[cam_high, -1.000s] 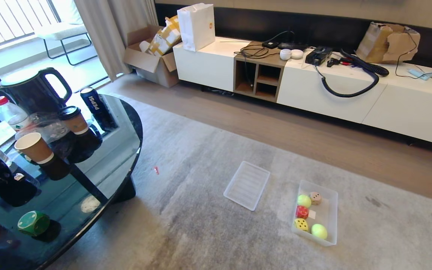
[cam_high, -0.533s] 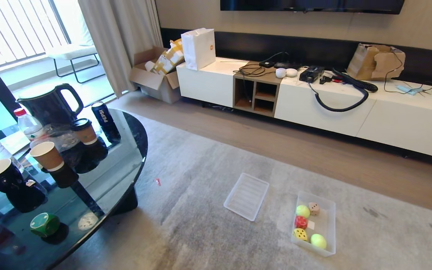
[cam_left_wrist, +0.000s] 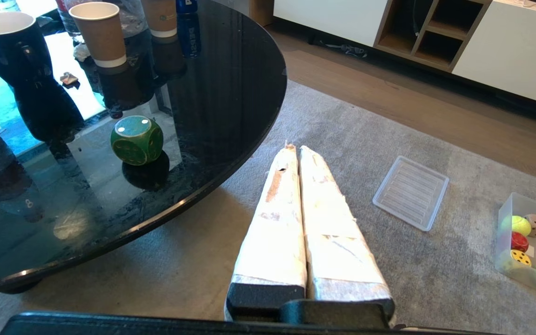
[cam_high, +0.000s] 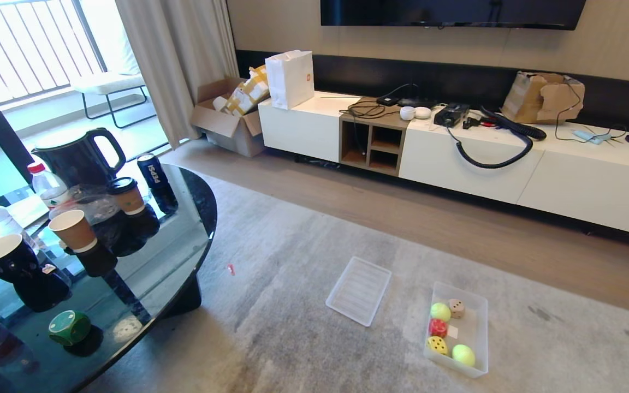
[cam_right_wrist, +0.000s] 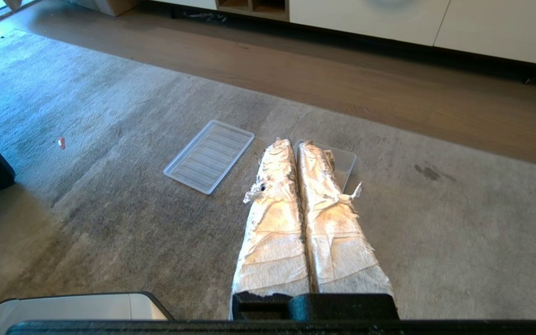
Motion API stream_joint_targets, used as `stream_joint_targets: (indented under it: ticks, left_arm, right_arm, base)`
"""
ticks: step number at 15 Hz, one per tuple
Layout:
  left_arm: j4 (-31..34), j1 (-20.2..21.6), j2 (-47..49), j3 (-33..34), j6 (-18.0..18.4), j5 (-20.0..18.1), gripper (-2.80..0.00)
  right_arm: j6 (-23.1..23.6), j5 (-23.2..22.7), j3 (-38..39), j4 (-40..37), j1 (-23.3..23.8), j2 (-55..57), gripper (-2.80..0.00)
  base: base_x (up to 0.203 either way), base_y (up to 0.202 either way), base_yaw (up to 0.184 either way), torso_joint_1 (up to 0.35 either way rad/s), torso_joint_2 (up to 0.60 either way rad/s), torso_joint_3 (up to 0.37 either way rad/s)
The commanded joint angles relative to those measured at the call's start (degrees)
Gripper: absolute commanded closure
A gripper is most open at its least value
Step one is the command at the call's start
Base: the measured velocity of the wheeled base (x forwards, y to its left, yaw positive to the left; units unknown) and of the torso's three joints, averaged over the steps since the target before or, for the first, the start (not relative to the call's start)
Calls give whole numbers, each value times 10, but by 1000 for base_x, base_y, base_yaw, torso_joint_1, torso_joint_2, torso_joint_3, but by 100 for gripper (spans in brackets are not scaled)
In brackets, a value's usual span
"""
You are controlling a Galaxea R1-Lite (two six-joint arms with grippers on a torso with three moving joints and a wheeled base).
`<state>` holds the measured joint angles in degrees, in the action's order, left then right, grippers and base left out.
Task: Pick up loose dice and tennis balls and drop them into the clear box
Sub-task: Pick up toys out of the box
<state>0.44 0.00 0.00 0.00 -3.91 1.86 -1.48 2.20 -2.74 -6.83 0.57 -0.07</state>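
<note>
The clear box (cam_high: 479,327) stands on the grey rug at the lower right. Inside lie two tennis balls (cam_high: 440,311) (cam_high: 463,355) and three dice: tan (cam_high: 456,308), red (cam_high: 438,327) and yellow (cam_high: 437,345). A green die (cam_high: 69,327) sits alone near the front edge of the black glass table; the left wrist view shows that green die (cam_left_wrist: 137,140) off to one side of my left gripper (cam_left_wrist: 296,148), which is shut, empty and over the rug. My right gripper (cam_right_wrist: 294,143) is shut and empty, with the clear box (cam_right_wrist: 346,163) partly hidden behind its tips. Neither arm appears in the head view.
A flat ridged clear tray (cam_high: 359,283) lies on the rug beside the box. The round black table (cam_high: 183,262) carries a kettle (cam_high: 77,155), paper cups (cam_high: 74,232), bottles and a can (cam_high: 153,172). A long white cabinet (cam_high: 456,158) runs along the back wall.
The whole head view has shifted: the scene has slid down the picture and more of the back wall shows, so the camera moved. No object has moved.
</note>
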Motion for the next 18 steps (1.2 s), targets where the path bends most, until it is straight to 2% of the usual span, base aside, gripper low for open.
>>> stream_joint_targets:
  ticks: [1, 14, 18]
  left_arm:
    - [0, 0, 0, 0, 0, 0, 0]
    - [0, 0, 0, 0, 0, 1, 0]
    - [0, 0, 0, 0, 0, 1, 0]
  right_arm:
    - [0, -1, -1, 0, 0, 1, 0]
    - [2, -6, -1, -1, 0, 1, 0]
    - [2, -7, -1, -1, 0, 1, 0]
  base:
    - [0, 0, 0, 0, 0, 0]
    - [0, 0, 0, 0, 0, 0]
    - [2, -6, 121, 2, 3, 5]
